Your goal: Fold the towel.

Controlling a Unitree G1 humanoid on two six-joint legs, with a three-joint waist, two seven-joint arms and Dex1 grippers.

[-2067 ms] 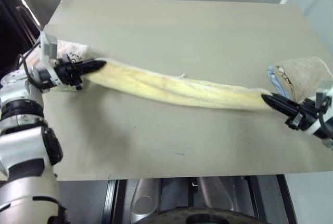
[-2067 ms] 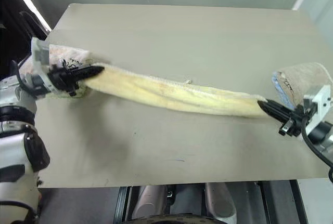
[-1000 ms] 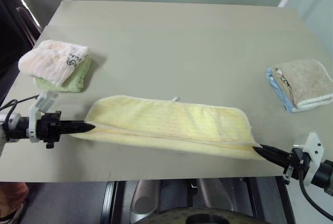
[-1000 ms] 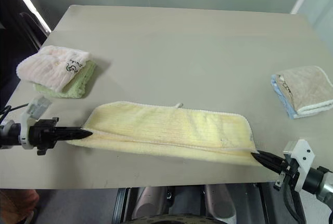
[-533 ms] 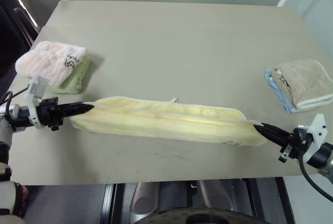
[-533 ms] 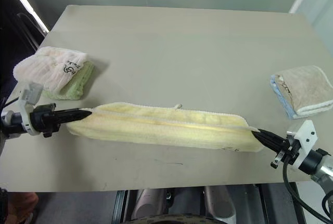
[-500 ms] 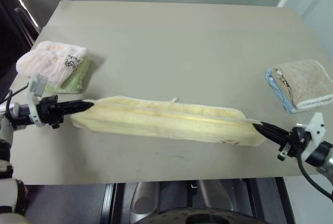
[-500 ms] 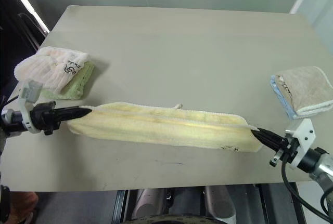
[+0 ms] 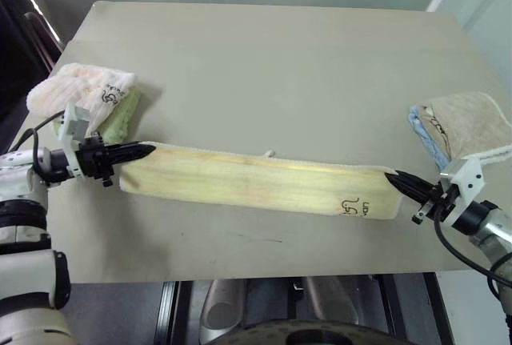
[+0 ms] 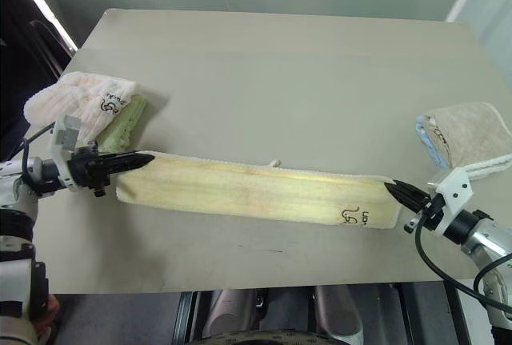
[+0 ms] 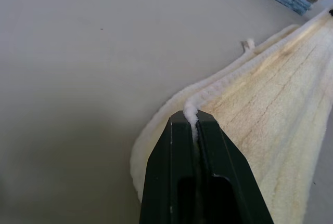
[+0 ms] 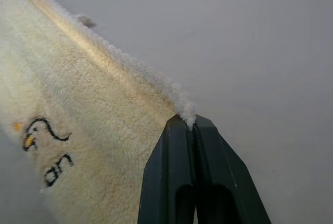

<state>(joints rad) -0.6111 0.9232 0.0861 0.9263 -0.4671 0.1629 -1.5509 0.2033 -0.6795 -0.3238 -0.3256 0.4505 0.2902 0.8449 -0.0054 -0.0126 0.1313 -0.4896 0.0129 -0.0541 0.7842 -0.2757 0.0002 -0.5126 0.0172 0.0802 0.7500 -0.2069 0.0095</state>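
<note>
Towel [image 9: 256, 187]: long folded strip across the near worktop [image 9: 280, 65], long axis left to right. Left hand [image 9: 144, 151] and right hand [image 9: 394, 178] each pinch one far corner.

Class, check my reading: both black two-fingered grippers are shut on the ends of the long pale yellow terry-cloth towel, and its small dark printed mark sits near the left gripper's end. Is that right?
Not quite. The small dark printed mark sits near the right gripper, not the left gripper; the left eye view shows it. Both grippers are indeed shut on the ends of the long pale yellow terry-cloth towel.
</note>
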